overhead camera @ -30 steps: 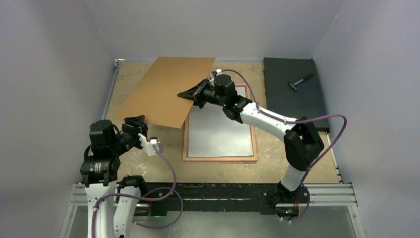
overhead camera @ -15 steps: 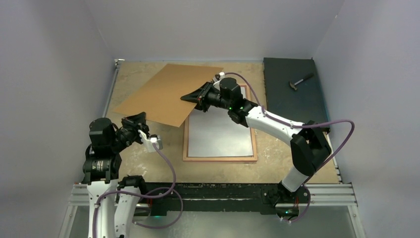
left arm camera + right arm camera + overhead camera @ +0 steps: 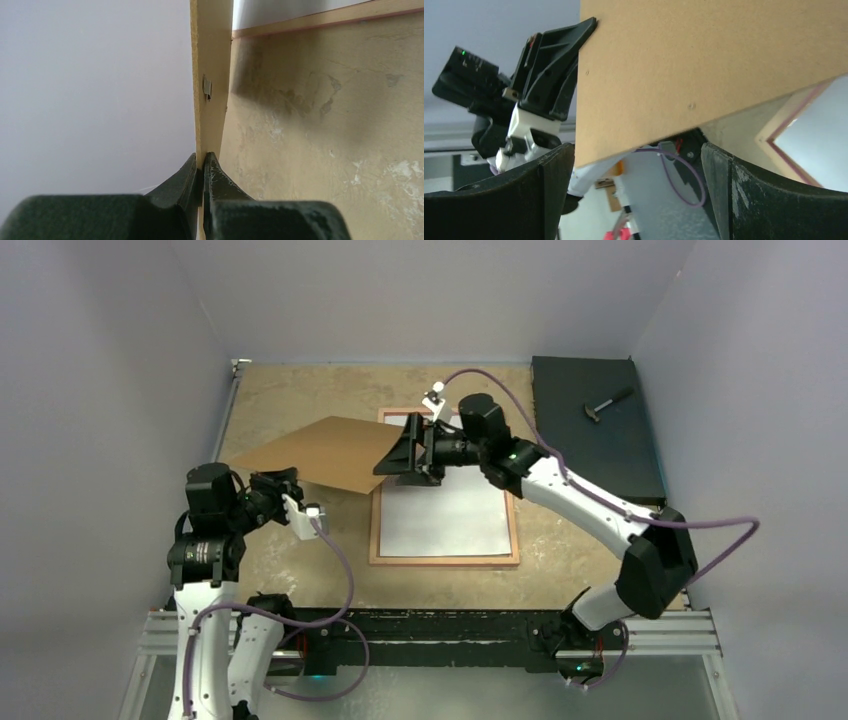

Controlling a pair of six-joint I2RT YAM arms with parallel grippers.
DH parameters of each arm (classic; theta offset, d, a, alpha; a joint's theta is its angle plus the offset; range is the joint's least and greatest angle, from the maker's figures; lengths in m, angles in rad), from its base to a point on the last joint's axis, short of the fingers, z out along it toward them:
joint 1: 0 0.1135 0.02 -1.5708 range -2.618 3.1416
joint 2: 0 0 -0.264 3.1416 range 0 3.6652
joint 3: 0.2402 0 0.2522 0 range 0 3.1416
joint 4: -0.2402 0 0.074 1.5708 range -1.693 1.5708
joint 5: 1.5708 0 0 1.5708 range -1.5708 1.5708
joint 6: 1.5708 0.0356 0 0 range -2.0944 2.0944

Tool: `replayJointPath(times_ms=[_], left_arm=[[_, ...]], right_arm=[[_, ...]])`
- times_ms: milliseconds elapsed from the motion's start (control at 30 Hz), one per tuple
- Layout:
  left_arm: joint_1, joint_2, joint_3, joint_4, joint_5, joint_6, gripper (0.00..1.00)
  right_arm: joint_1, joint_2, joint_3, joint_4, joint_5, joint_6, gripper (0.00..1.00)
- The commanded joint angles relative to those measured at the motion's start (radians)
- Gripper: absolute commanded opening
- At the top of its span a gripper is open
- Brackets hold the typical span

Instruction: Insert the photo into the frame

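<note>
- Centrally, table [image 3: 280, 390] carries the frame [image 3: 445, 560], lying flat.
- Brown backing board [image 3: 320, 452] is raised and tilted, its right end above the frame's far-left corner.
- Left jaws clamped on board's near edge.
- Right jaws apart, straddling board's right edge.

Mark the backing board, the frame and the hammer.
backing board [image 3: 320, 452]: top view, middle of its brown face.
frame [image 3: 445, 560]: top view, its near rim.
hammer [image 3: 612, 400]: top view, its handle.
</note>
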Motion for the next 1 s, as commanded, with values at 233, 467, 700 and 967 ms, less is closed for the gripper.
replayJointPath(times_ms=[233, 467, 700, 967], left_arm=[[-0.002, 0.014, 0.159, 0.061, 0.089, 0.038, 0.00], [-0.002, 0.004, 0.179, 0.025, 0.117, 0.068, 0.00], [-0.002, 0.009, 0.211, -0.003, 0.136, 0.084, 0.00], [-0.002, 0.012, 0.223, -0.020, 0.142, 0.093, 0.00]], right_arm=[[-0.039, -0.375, -0.152, -0.115, 0.292, -0.838, 0.99], [-0.036, -0.552, -0.406, 0.215, 0.258, -1.326, 0.99], [0.039, -0.422, -0.336, 0.250, 0.288, -1.609, 0.97], [0.137, -0.286, -0.326, 0.390, 0.436, -1.721, 0.86]])
